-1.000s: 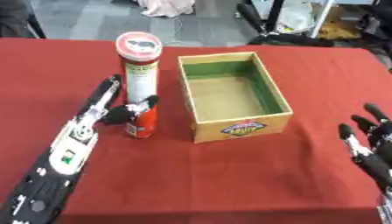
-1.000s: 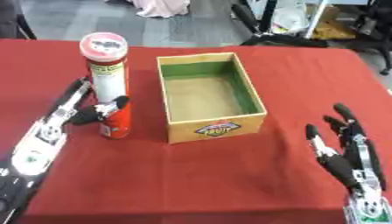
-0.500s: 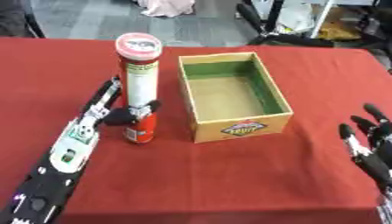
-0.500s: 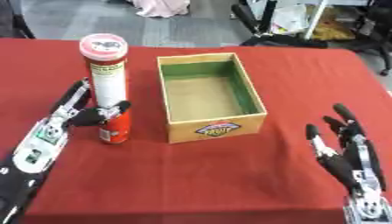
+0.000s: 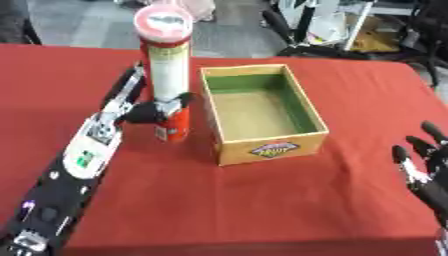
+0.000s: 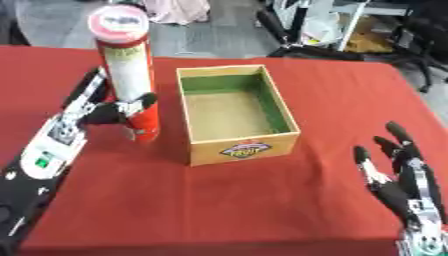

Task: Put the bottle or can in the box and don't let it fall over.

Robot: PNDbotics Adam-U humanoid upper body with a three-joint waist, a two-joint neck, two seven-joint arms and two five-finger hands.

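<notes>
A tall can (image 5: 168,65) with a red lid, white body and red base stands upright just left of the open cardboard box (image 5: 273,148), whose inside is green and bare. My left hand (image 5: 140,113) comes in from the lower left and is shut on the can's red lower part, thumb curled across its front. The can's base looks slightly off the red cloth, though contact is hard to judge. My right hand (image 6: 404,183) hovers open at the lower right, fingers up, well away from the box.
A red cloth (image 5: 262,200) covers the table. Beyond the far edge stand chair bases and clutter (image 5: 324,30) on a grey floor. Bare cloth lies in front of and to the right of the box.
The can has risen a little in my left hand and its lid now shows higher and larger. The box and my right hand have stayed put.
</notes>
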